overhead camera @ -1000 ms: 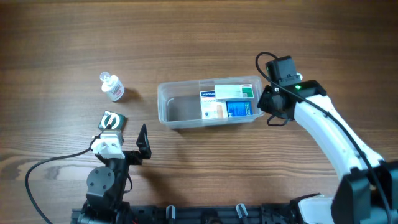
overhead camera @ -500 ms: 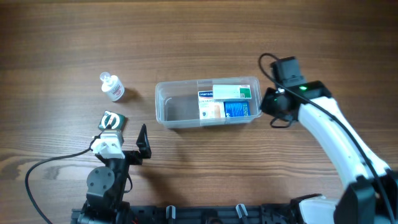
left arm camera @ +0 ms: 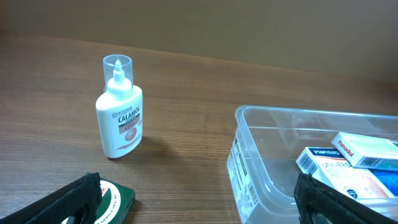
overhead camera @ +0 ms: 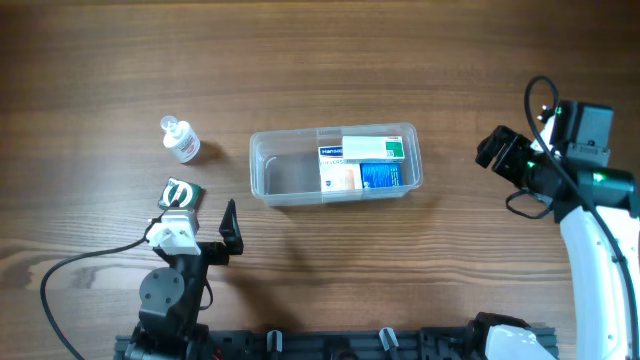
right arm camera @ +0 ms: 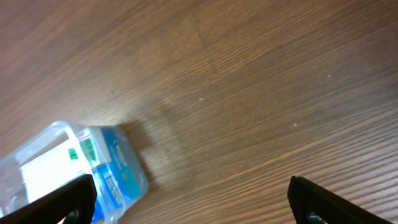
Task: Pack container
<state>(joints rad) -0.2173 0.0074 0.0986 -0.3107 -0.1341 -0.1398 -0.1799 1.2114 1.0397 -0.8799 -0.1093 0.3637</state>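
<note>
The container [overhead camera: 258,165] is a clear tub at the table's middle. It holds a white-and-green box [overhead camera: 375,149], a blue box [overhead camera: 385,175] and an orange-and-white box [overhead camera: 342,178]; its left half is bare. My right gripper [overhead camera: 505,168] hangs open to the container's right, well apart from it. In the right wrist view the container's end [right arm camera: 134,180] shows at the lower left, and the right gripper [right arm camera: 189,202] has only bare wood between its fingers. My left gripper [overhead camera: 203,215] rests open at the front left, and in its own view the left gripper [left arm camera: 199,208] faces bare table between the green box and the container.
A white calamine bottle [overhead camera: 181,140] [left arm camera: 120,115] stands upright left of the container. A small green box [overhead camera: 182,192] [left arm camera: 115,199] lies by the left gripper's left finger. A black cable trails along the front left edge.
My right gripper has opened, let go of the container's right end and drawn back to the right. The container slid slightly left before that. The left arm has not moved.
</note>
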